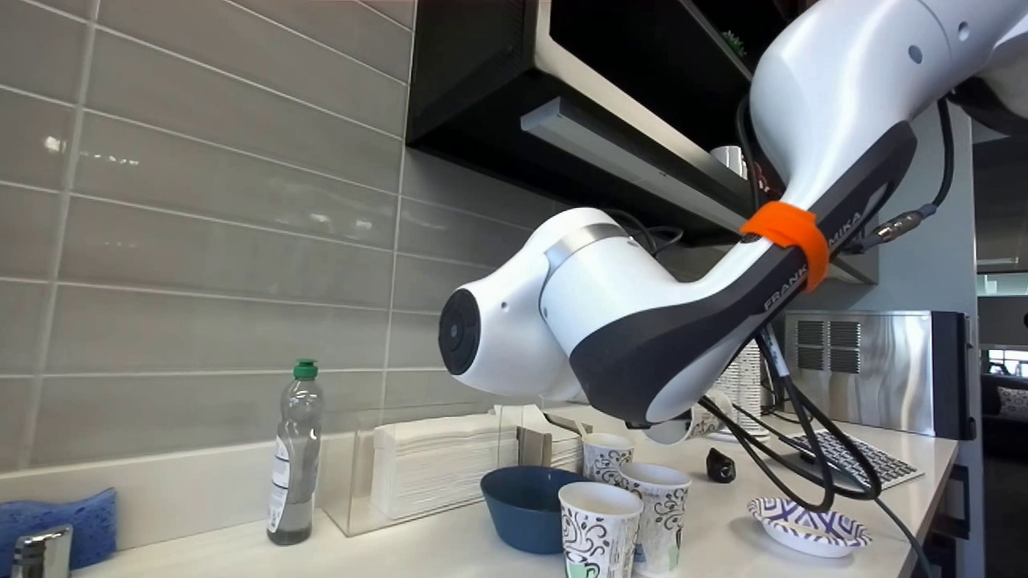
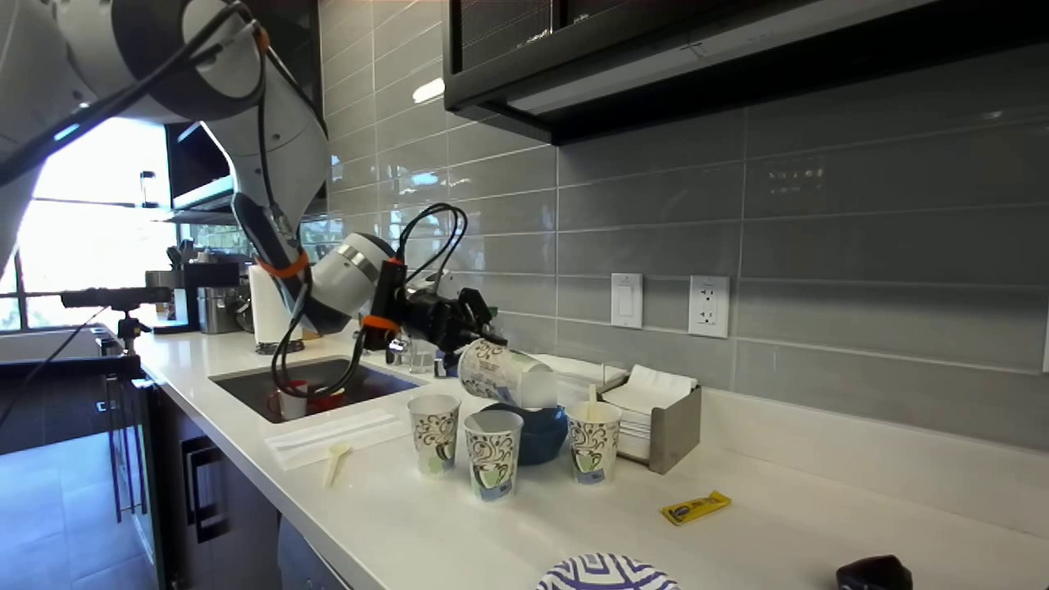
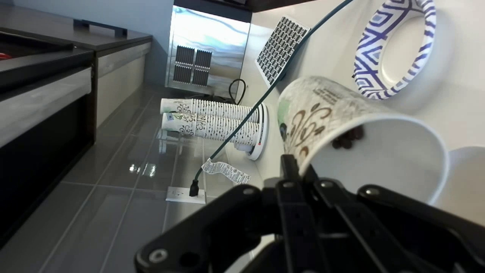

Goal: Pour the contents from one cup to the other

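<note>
A white paper cup with a dark scroll pattern (image 3: 314, 117) is held tipped nearly on its side in my gripper (image 3: 303, 168). The fingers pinch the wall at its rim. Dark red pieces (image 3: 348, 137) lie inside it. In an exterior view this cup (image 2: 500, 373) hangs above the blue bowl (image 2: 542, 434) and the standing cups, its rim end towards the gripper (image 2: 489, 338). Three similar cups stand upright on the counter: a near-left cup (image 2: 434, 434), a front cup (image 2: 493, 459) and a cup with a stirrer (image 2: 593, 447). The contents of the standing cups are hidden.
A patterned paper bowl (image 1: 807, 530) sits near the counter edge. A napkin holder (image 2: 678, 430) and soap bottle (image 1: 295, 466) stand by the wall. A yellow packet (image 2: 695, 508) and spoon (image 2: 334, 460) lie on the counter. A cabinet (image 1: 482, 88) hangs above.
</note>
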Available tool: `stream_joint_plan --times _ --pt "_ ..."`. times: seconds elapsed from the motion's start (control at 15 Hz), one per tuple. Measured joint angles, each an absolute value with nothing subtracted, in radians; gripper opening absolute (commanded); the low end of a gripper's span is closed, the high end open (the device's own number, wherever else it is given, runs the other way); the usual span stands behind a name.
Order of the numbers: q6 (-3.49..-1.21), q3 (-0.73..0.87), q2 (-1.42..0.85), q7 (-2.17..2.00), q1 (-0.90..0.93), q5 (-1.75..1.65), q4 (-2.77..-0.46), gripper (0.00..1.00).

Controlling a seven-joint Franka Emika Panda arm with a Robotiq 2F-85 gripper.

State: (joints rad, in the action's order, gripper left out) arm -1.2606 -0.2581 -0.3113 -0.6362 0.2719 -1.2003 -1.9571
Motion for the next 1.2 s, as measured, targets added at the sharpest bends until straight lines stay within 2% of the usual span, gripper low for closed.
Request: stream_joint_plan --times 1.2 --pt "-1.133 -0.252 -0.396 -0.642 0.301 -1.318 -1.941 0.01"
